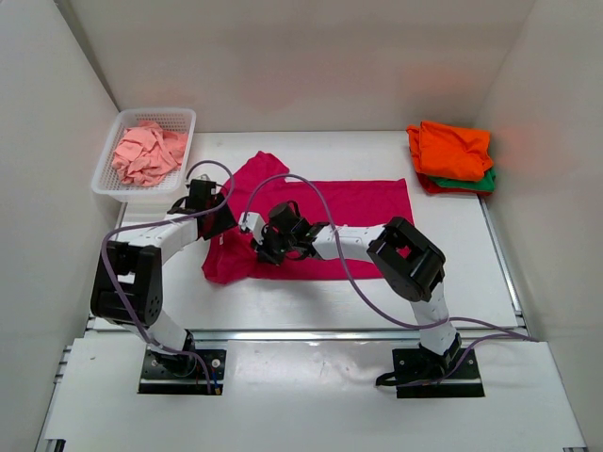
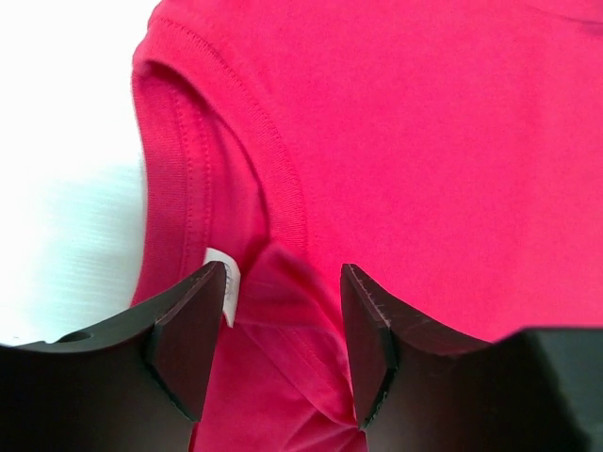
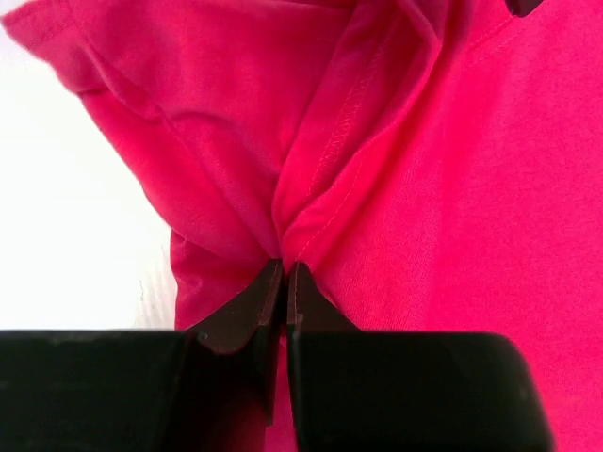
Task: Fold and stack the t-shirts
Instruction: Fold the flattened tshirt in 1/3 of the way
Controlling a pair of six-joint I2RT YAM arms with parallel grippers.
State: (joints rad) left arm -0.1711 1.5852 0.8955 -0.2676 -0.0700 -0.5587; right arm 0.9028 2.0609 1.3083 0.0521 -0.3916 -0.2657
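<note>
The magenta-pink t-shirt (image 1: pixel 363 202) lies spread on the white table, its left part bunched. My left gripper (image 1: pixel 219 218) is open at the shirt's collar; in the left wrist view (image 2: pixel 283 282) its jaws straddle a raised fold of cloth (image 2: pixel 424 141) beside the white neck label (image 2: pixel 229 280). My right gripper (image 1: pixel 267 247) is shut on a pinched fold of the same shirt near its lower left; the right wrist view (image 3: pixel 285 268) shows cloth (image 3: pixel 452 188) gathered at the closed tips. An orange shirt (image 1: pixel 454 149) lies folded on a green one (image 1: pixel 482 185) and a red one (image 1: pixel 429 185) at the back right.
A white mesh basket (image 1: pixel 104 177) at the back left holds a crumpled pale salmon-pink shirt (image 1: pixel 146 155). White walls enclose the table on three sides. Purple cables loop over both arms above the shirt.
</note>
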